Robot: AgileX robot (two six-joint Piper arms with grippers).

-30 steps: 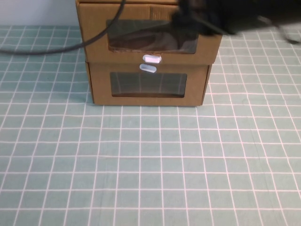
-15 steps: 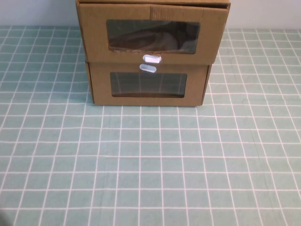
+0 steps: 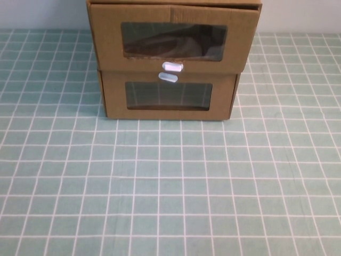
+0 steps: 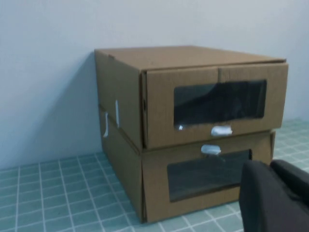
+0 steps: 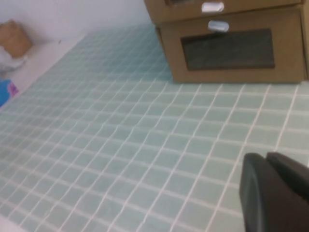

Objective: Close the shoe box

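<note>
Two brown corrugated cardboard drawer boxes sit stacked at the far edge of the teal grid-patterned worktop, the wide-windowed shoe box atop the narrower-windowed box, each with one white pull tab, while the left end effector and right end effector hang apart from them, grip state impossible to tell.

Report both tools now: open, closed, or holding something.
Left tool: away from the stacked boxes, holding nothing visible; open or closed cannot be told.
Right tool: over the tiled table, away from the boxes; cannot be told either.
</note>
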